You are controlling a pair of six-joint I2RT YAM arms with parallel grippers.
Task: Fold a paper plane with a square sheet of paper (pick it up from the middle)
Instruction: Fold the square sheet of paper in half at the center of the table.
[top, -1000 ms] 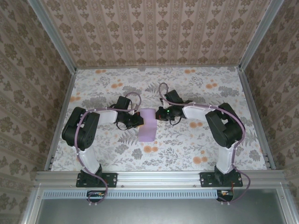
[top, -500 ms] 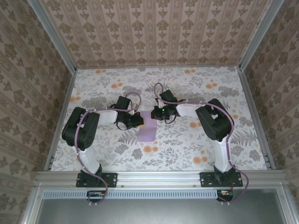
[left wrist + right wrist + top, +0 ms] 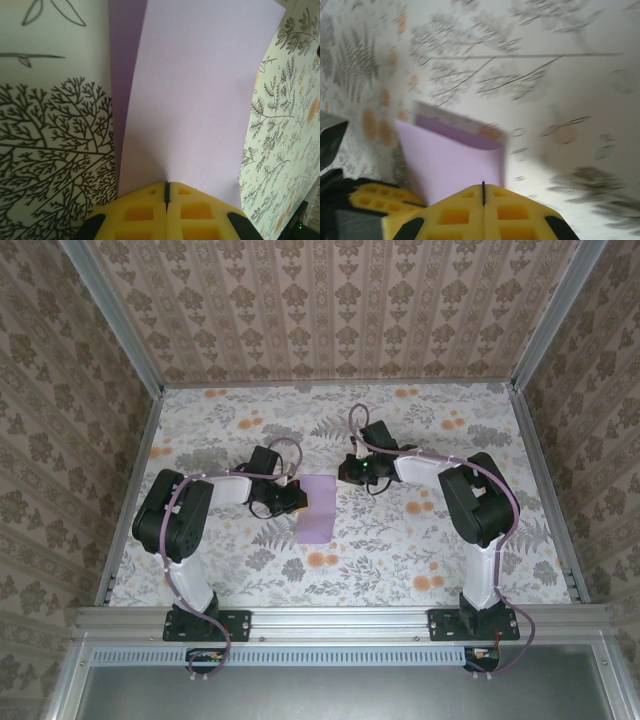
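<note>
The square sheet of paper [image 3: 318, 512] lies mid-table, lavender and folded over on itself, with its upper layer lifted off the lower one [image 3: 200, 100]. My left gripper [image 3: 299, 498] is at the sheet's left edge. Its yellow fingers are shut [image 3: 166, 192], and the paper's near edge is pinched at their tips with a small wrinkle. My right gripper [image 3: 345, 473] hovers just right of the sheet's far right corner. It is shut [image 3: 483, 192] with nothing between its fingers, and the blurred paper [image 3: 455, 165] lies just ahead of them.
The floral tabletop [image 3: 400, 550] is boxed in by patterned walls and aluminium rails; a front rail [image 3: 340, 620] carries both arm bases. The left gripper's yellow fingers [image 3: 370, 197] show at the lower left of the right wrist view.
The right gripper swung left over the paper's far corner, then drew back to the right and slightly farther away. The left gripper and the paper stayed put.
</note>
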